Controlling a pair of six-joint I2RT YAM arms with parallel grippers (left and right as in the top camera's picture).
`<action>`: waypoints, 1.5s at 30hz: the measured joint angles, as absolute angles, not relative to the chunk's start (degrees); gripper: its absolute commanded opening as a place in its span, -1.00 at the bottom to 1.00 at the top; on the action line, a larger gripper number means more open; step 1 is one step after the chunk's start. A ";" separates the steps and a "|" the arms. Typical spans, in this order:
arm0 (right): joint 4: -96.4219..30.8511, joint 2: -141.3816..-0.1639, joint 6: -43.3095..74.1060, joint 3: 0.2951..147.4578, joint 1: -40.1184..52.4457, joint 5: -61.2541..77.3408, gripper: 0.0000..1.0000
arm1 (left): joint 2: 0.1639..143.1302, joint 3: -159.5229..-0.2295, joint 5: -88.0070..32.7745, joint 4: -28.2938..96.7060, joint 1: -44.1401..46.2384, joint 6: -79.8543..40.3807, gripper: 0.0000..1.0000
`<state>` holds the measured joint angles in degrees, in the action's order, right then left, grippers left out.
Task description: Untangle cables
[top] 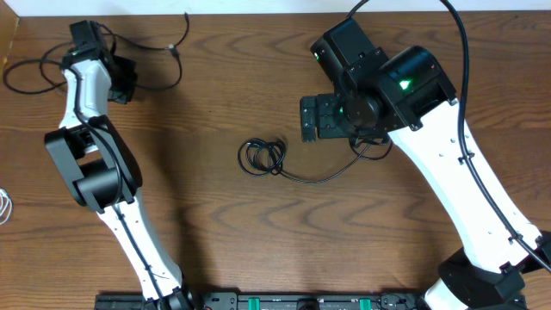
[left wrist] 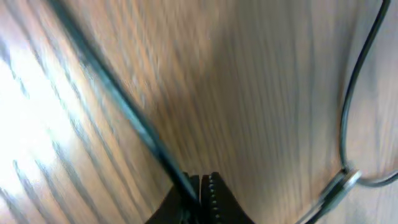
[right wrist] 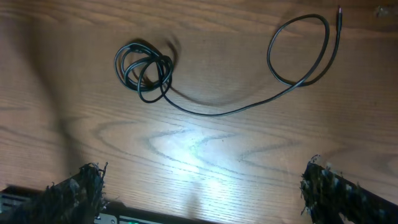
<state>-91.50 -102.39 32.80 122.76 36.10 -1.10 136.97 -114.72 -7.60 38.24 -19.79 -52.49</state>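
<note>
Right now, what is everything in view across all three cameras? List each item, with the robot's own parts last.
coiled black cable: one, black, middle of the table, with a tail running right to a loose loop near the right gripper.
loose black cable: at least one, black, far-left corner of the table; a strand with a plug end lies beside it, and I cannot tell whether that is the same cable.
white cable: one, white, left edge of the table, mostly out of frame.
table: one, brown wood, under everything.
left gripper: one, black, far-left corner, shut on the loose black cable.
right gripper: one, black, open above the table right of the coil, holding nothing.
</note>
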 measured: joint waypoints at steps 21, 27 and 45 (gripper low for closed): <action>-92.49 -102.39 32.80 122.76 36.10 -1.30 0.99 | 136.00 -119.72 -11.75 36.34 -26.24 -38.59 0.98; -91.90 -102.39 32.77 122.76 36.10 -1.30 0.99 | 135.61 -119.70 -7.53 42.06 -26.26 -34.46 0.99; -91.88 -102.39 32.77 122.72 36.10 -1.30 0.98 | 96.88 -120.29 -9.19 76.12 -20.73 -35.81 0.99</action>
